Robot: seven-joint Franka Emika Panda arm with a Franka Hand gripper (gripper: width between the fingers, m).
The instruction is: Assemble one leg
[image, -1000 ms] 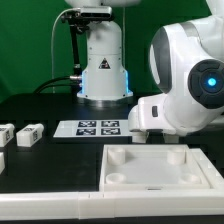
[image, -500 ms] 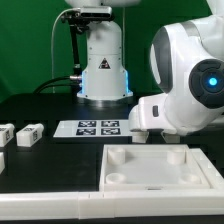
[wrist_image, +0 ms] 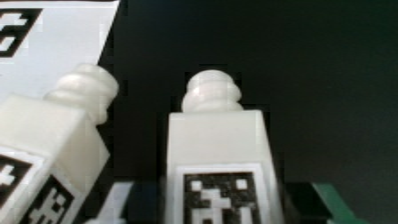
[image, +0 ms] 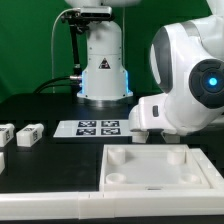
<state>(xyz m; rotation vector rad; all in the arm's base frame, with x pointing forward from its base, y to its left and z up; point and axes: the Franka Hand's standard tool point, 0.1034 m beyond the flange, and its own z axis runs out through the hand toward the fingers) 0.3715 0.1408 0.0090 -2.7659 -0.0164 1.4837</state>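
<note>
Wrist cam: the small white rectangular plastic leg with a black-and-white tag lies on the black table, right between the claw fingers. They're closed on it, pinching it as far as I can see. A second white leg block sits just beside it. In the exterior view, the large white square tray panel sits at 5 o'clock from the marker board.

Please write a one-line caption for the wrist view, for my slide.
Wrist view: gripper holds one tagged white leg; a second leg lies beside it.
</note>
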